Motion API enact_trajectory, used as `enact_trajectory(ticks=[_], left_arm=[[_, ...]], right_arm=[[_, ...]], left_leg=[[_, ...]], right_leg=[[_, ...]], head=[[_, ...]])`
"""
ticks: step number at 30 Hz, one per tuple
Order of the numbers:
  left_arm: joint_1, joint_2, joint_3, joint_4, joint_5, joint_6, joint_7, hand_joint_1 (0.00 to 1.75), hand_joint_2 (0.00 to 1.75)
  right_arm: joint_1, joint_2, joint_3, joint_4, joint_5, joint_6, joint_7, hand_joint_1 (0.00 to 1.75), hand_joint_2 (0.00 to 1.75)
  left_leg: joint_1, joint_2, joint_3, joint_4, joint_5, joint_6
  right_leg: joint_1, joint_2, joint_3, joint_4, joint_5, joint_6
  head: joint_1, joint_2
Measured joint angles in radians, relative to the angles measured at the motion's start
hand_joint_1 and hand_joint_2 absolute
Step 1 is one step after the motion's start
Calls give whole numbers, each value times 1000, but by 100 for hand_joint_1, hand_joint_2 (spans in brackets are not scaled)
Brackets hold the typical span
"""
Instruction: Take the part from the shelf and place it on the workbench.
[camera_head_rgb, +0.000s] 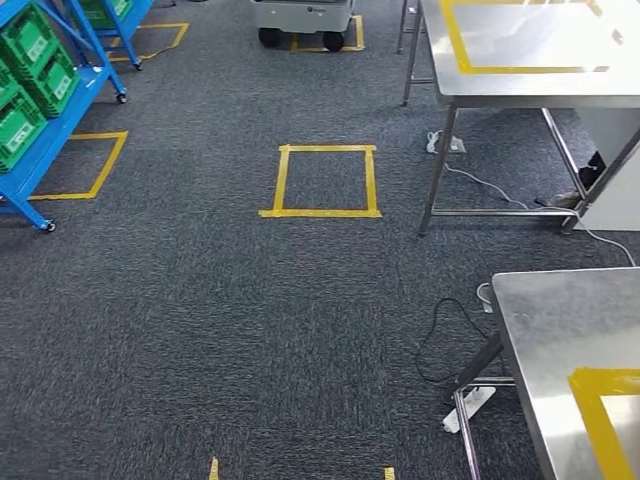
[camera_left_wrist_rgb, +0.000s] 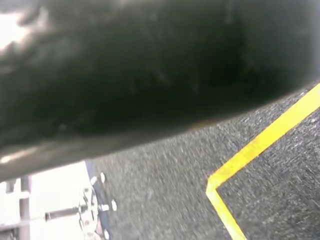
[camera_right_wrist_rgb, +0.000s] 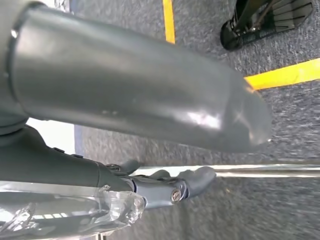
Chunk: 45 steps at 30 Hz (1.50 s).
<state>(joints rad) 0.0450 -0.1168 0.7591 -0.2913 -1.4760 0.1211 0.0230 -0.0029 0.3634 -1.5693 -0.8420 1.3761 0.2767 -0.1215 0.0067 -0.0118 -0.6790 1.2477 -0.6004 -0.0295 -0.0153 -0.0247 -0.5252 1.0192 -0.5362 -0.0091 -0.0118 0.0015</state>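
Clear, crinkled plastic film is wrapped round part of the right hand (camera_right_wrist_rgb: 151, 185). That's the hand's own covering, not the part. Judging by the film: light, slippery, wrap soft and noisy, so grip the solid body w/ thumb opposite fingers, not the loose film. Fingers look fairly straight, thumb (camera_right_wrist_rgb: 132, 85) stretched out above them; no part is seen in the hand. Left hand's state: can't tell. Blue shelf (camera_head_rgb: 45, 150) w/ green bins (camera_head_rgb: 34, 55) is far left, steel table (camera_head_rgb: 558, 340) near right.
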Motion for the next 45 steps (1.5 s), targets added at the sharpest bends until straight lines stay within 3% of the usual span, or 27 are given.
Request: enact_trajectory(ticks=[2,3,5,7,9,10,12,14,16,17,18,20,22,24,25,27,29,31,32,34,36,38,39,40,42,44,45], left_arm=[[1,0,5,0,0,-5,2,0,0],[2,0,8,0,-1,-9,3,0,0],[2,0,13,0,-1,-14,5,0,0],[-3,0,15,0,-1,-14,5,0,0],[-2,0,18,0,-2,-16,5,0,0],[0,0,20,0,-2,-16,5,0,0],[1,0,25,1,-2,-17,6,0,0],[-3,0,29,1,-3,-18,6,0,0],[-4,-3,31,1,-3,-19,6,0,0],[-3,-4,32,1,-3,-21,6,0,0],[-2,-5,33,1,-3,-23,6,0,0],[-3,-7,35,1,-4,-26,6,0,0],[-6,-8,36,1,-4,-29,6,0,0],[-5,-7,38,1,-4,-31,6,0,0],[-2,-7,39,2,-4,-31,7,0,0],[-1,-8,40,2,-4,-31,9,0,0],[-5,-10,40,2,-4,-31,9,0,0],[-6,-11,40,2,-4,-31,9,0,0],[-5,-11,40,2,-4,-31,9,0,0],[-2,-11,40,2,-4,-31,9,0,0],[-4,-11,40,2,-4,-31,9,0,0],[-8,-11,40,2,-4,-30,9,0,0],[-8,-11,40,2,-4,-30,9,0,0],[-6,-11,40,2,-4,-30,9,0,0],[-4,-12,40,2,-4,-30,9,0,0],[-7,-12,40,2,-4,-30,9,0,0],[-9,-13,40,2,-4,-30,9,0,0]], right_arm=[[0,0,0,0,6,0,-4,0,0],[-1,0,0,0,10,0,-6,0,0],[-2,0,0,0,16,0,-11,0,0],[-3,0,0,0,18,1,-14,0,0],[-7,0,1,0,18,2,-15,0,0],[-9,0,1,0,18,3,-15,0,0],[-11,0,2,0,18,4,-15,0,0],[-9,0,1,0,18,4,-14,0,0],[-7,0,1,0,19,4,-12,0,0],[-6,0,1,0,19,4,-11,0,0],[-7,0,1,0,20,4,-11,0,0],[-6,0,1,0,22,3,-10,0,0],[-7,0,0,0,24,4,-9,0,0],[-9,0,0,0,26,4,-9,0,0],[-10,0,0,-1,27,3,-9,0,0],[-9,0,0,-2,29,2,-9,0,0],[-6,-1,0,-2,30,0,-9,0,0],[-5,-1,0,-2,31,0,-9,0,0],[-6,-1,0,-2,31,0,-9,0,0],[-8,-1,0,-2,31,0,-9,0,0],[-8,-1,0,-2,31,-1,-9,0,0],[-10,-1,1,-2,31,-1,-8,0,0],[-12,-1,1,-2,31,-1,-8,0,0],[-14,-1,1,-2,30,-1,-8,0,0],[-15,-1,2,-2,30,-2,-9,0,0],[-12,-1,1,-2,30,-2,-8,0,0],[-10,-1,1,-2,30,-2,-8,0,0]], left_leg=[[-1,3,-1,11,17,4],[-2,11,26,-37,46,8],[-10,55,99,-164,93,19],[-19,83,132,-230,104,27],[-22,65,132,-239,107,34],[-21,54,135,-246,111,38],[-15,32,142,-258,120,47],[-12,8,139,-259,121,52],[-12,-19,139,-259,121,53],[-12,-34,141,-259,121,53],[-11,-48,144,-258,120,51],[-10,-76,147,-255,116,44],[-10,-100,141,-252,116,33],[-8,-120,133,-251,119,22],[-7,-112,129,-246,115,18],[-8,-64,104,-192,79,10],[-7,-12,41,-64,16,4],[-5,1,-12,38,-14,2],[-5,3,-14,39,0,3],[-7,21,38,-63,70,11],[-19,78,102,-186,115,24],[-29,107,123,-232,115,34],[-30,95,123,-236,114,38],[-28,81,124,-240,117,42],[-21,55,128,-248,122,51],[-17,26,129,-250,124,57],[-17,10,130,-250,124,58]], right_leg=[[4,-32,-4,0,-4,-3],[5,-45,-3,0,-6,-3],[9,-68,4,1,-10,2],[12,-88,10,1,-15,11],[11,-106,19,-3,-17,22],[9,-98,22,1,-23,27],[6,-43,-3,59,-61,36],[4,10,-67,188,-121,40],[4,22,-119,275,-137,41],[3,24,-120,263,-114,41],[2,29,-102,214,-75,41],[-3,70,-44,75,-4,41],[-7,103,-10,4,14,37],[-5,90,-4,-2,12,26],[-5,78,-2,-4,14,20],[-6,51,1,-9,15,8],[-2,19,3,-10,12,0],[2,-14,4,-9,7,-3],[3,-29,7,-9,4,-3],[5,-54,17,-10,-2,-2],[10,-76,23,-8,-13,6],[14,-101,27,-9,-23,16],[14,-114,34,-11,-25,21],[13,-113,39,-11,-29,26],[9,-60,28,30,-58,35],[5,5,-33,151,-117,41],[4,17,-72,220,-140,43]], head=[[0,0],[0,0],[0,0],[3,0],[6,0],[7,0],[11,0],[15,0],[15,0],[15,0],[15,0],[16,0],[17,0],[17,0],[17,0],[10,0],[4,0],[3,0],[3,0],[3,0],[3,0],[3,0],[3,0],[4,0],[8,0],[12,0],[13,0]])
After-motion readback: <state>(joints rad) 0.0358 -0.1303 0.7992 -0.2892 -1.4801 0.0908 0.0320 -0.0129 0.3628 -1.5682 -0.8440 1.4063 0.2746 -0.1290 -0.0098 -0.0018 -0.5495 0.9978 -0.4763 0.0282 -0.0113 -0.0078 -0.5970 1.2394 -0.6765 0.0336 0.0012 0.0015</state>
